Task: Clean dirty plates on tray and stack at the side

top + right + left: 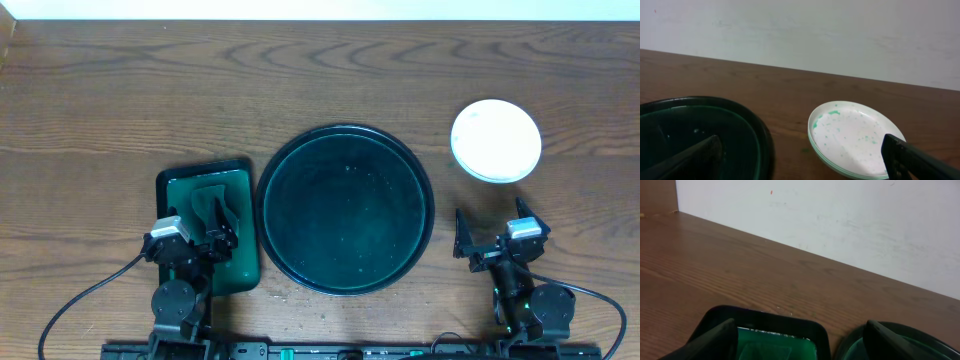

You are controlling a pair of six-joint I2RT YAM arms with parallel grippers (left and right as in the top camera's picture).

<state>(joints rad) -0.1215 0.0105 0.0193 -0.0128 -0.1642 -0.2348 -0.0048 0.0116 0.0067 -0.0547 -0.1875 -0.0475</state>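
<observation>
Plates (855, 137) sit stacked just ahead of the right end effector (801, 140), empty tray (670, 102) leftward; it and the left end effector (800, 324) gape apart. Stacking seems finished; green flecks (834, 113) may need rewiping.

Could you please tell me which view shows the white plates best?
Right wrist view: the plates sit close, showing green specks and stacked rims. Overhead shows only a small white disc beside the tray; left wrist misses them.
</observation>
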